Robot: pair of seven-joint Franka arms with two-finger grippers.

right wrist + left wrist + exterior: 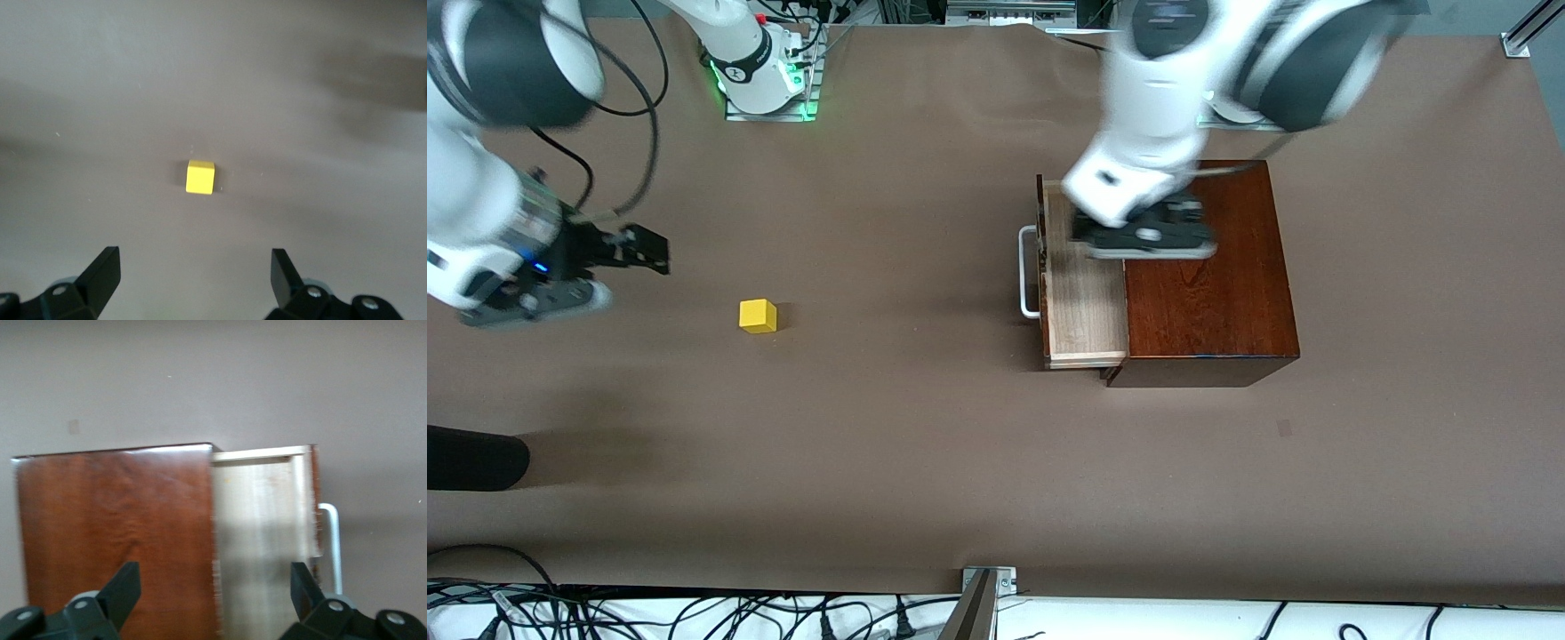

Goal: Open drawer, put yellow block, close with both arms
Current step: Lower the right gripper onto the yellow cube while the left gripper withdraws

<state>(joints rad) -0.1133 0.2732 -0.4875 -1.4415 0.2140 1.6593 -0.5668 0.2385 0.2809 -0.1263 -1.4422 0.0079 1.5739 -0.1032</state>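
The yellow block (758,316) sits alone on the brown table, toward the right arm's end. My right gripper (654,252) hangs open in the air beside it, nothing between its fingers. In the right wrist view the block (200,177) lies ahead of the open right gripper (195,270). The drawer (1080,298) is pulled out of the mahogany box (1209,284), its pale wood lining bare and its white handle (1028,271) facing the block. My left gripper (1145,236) hovers open over the seam of box (113,533) and drawer (263,533); left gripper (215,587) holds nothing.
A black rounded object (471,458) lies at the table's edge toward the right arm's end, nearer the camera. Cables and a metal bracket (987,582) run along the near edge. The right arm's base (760,71) stands at the back.
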